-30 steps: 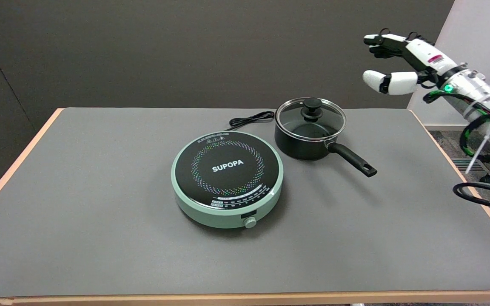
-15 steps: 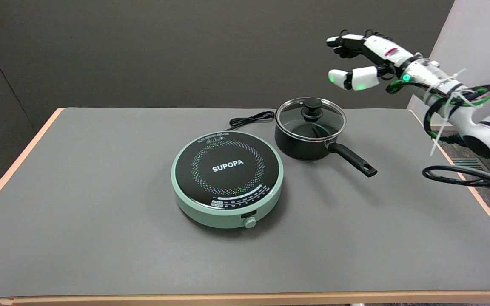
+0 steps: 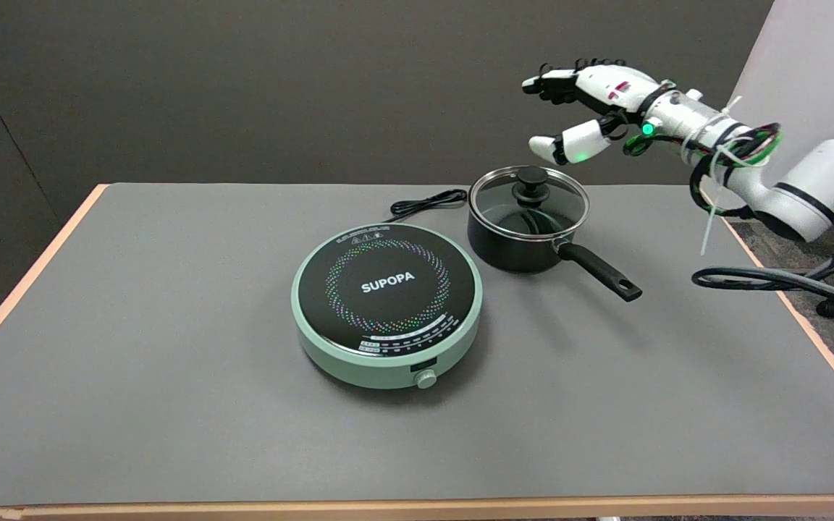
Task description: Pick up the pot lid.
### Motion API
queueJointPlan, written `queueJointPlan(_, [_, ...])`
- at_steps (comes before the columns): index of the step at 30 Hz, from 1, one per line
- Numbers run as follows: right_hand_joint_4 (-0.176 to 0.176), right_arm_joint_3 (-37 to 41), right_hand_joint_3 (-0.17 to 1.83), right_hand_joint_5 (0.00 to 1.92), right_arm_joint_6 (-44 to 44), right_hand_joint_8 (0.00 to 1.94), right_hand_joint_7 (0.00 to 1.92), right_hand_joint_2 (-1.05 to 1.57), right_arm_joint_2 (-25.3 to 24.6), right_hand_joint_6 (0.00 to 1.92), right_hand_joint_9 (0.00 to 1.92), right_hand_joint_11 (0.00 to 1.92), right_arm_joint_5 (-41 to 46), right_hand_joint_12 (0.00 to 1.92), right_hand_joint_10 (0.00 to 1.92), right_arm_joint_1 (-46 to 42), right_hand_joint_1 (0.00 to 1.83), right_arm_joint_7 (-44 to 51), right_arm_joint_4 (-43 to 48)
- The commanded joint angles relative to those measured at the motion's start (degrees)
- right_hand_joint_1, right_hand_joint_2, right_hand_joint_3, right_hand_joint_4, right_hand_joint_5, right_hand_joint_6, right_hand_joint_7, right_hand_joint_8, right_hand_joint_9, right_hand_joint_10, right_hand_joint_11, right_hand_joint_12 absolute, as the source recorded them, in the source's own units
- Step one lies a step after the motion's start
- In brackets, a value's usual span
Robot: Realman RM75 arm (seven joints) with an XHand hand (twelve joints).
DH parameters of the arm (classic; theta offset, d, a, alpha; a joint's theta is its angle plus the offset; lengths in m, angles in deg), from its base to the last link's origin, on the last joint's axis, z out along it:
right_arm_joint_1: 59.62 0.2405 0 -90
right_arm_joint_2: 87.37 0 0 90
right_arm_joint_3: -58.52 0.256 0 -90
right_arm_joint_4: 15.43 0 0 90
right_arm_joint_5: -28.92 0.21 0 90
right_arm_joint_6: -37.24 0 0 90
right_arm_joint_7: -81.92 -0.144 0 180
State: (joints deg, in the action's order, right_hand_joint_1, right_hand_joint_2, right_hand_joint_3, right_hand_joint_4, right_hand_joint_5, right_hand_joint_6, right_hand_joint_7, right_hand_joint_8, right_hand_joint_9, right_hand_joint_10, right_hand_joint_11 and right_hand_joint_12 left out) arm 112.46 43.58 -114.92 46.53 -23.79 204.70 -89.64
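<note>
A glass pot lid [image 3: 504, 202] with a metal rim and a black knob [image 3: 532, 180] sits on a black saucepan [image 3: 515, 242] at the back right of the table. The saucepan's black handle [image 3: 600, 272] points toward the front right. My right hand [image 3: 591, 101] hovers in the air above and slightly right of the lid, apart from it. Its fingers are spread and hold nothing, with the thumb [image 3: 569, 147] lowest, just above the lid's far edge.
A mint-green induction cooker [image 3: 386, 304] with a black top stands left of the saucepan, its black cord [image 3: 428, 203] coiled behind it. A thick black cable [image 3: 772, 278] hangs off the table's right edge. Grey table surface [image 3: 171, 325] spreads left and in front.
My right hand has travelled left from above the table's back right part and dropped a little, ending above the lid. Pot, lid and cooker have not moved.
</note>
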Motion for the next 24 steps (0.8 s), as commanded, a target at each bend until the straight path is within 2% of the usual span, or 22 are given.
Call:
queueJointPlan(1, [0.094, -18.46, 0.90, 0.35, -4.93, 0.18, 0.46, 0.53, -1.24, 0.17, 0.50, 0.36, -8.15, 0.63, 0.27, 15.46, 0.57, -0.18, 1.33])
queueJointPlan(10, [0.104, -29.04, 0.92, 0.37, -6.52, 0.18, 0.47, 0.52, -1.78, 0.17, 0.51, 0.36, -12.81, 0.62, 0.26, 21.50, 0.57, -0.18, 2.13])
queueJointPlan(18, [0.107, -33.01, 0.92, 0.37, -6.88, 0.18, 0.47, 0.52, -2.03, 0.17, 0.51, 0.36, -13.08, 0.61, 0.27, 22.27, 0.57, -0.18, 2.37])
queueJointPlan(24, [0.119, -34.43, 0.92, 0.38, -7.58, 0.18, 0.47, 0.51, -2.57, 0.18, 0.52, 0.36, -16.32, 0.61, 0.27, 22.98, 0.57, -0.18, 3.02])
